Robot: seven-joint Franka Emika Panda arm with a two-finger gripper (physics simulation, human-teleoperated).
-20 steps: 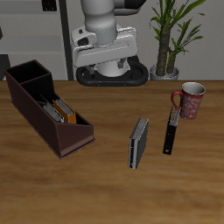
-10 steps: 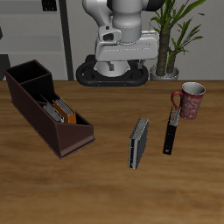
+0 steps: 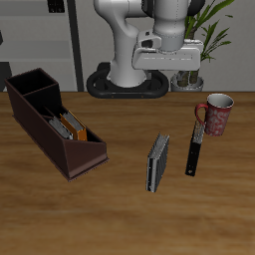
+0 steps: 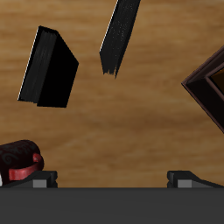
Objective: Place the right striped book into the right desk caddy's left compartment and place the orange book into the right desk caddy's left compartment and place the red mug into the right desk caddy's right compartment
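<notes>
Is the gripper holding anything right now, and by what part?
Nothing is held. The gripper has its jaws apart over bare table; the red mug stands untouched.

Even, soft light in both views; no glare.

The table (image 3: 100,209) is evenly bright, objects cast only faint shadows; the render is coarse, and dark book faces below the gripper (image 4: 112,179) lose all detail.

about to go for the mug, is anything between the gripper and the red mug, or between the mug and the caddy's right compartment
Nothing visible blocks the gripper, which hangs above and behind the red mug. The thin black book stands in front of the mug, clear of it. Across the table toward the right compartment stands only an upright darker striped book.
</notes>
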